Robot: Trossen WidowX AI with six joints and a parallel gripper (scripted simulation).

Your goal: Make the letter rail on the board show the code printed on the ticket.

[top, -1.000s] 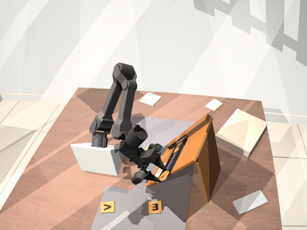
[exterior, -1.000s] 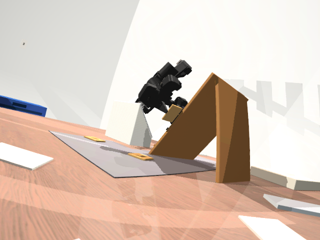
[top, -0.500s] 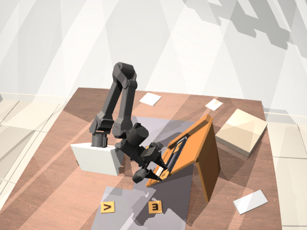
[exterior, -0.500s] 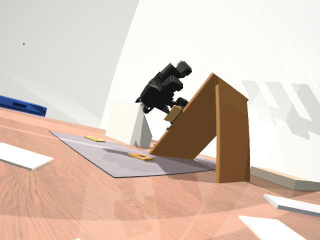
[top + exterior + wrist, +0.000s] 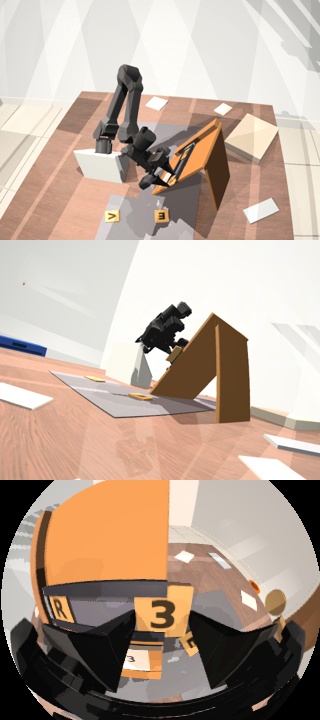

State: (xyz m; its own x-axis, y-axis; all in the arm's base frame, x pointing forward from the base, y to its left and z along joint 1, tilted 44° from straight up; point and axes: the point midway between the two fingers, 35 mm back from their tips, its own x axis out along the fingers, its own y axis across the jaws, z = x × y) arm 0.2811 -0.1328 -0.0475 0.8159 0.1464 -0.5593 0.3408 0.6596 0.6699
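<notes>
My gripper (image 5: 171, 180) (image 5: 162, 614) is shut on the 3 tile (image 5: 174, 354) (image 5: 162, 625), at the open end of the rail (image 5: 181, 166) (image 5: 110, 588). The tile lines up roughly with the rail and juts past the board's side edge; how far it is inside is unclear. The R tile (image 5: 185, 152) (image 5: 61, 609) sits in the rail near its far, closed end, with a gap between it and the 3 tile. The ticket (image 5: 167, 176) (image 5: 137, 660) is partly hidden; only a 3 is legible. The V tile (image 5: 112, 216) (image 5: 94, 378) and E tile (image 5: 161, 215) (image 5: 140, 396) lie flat.
The orange board (image 5: 204, 155) (image 5: 191, 369) (image 5: 115, 540) leans back on a rear support. A grey mat (image 5: 129, 224) (image 5: 111, 407) lies beneath the loose tiles. A pale wedge block (image 5: 100, 166) (image 5: 121, 361) stands by the arm's base. A beige slab (image 5: 252, 138) and several thin cards lie around.
</notes>
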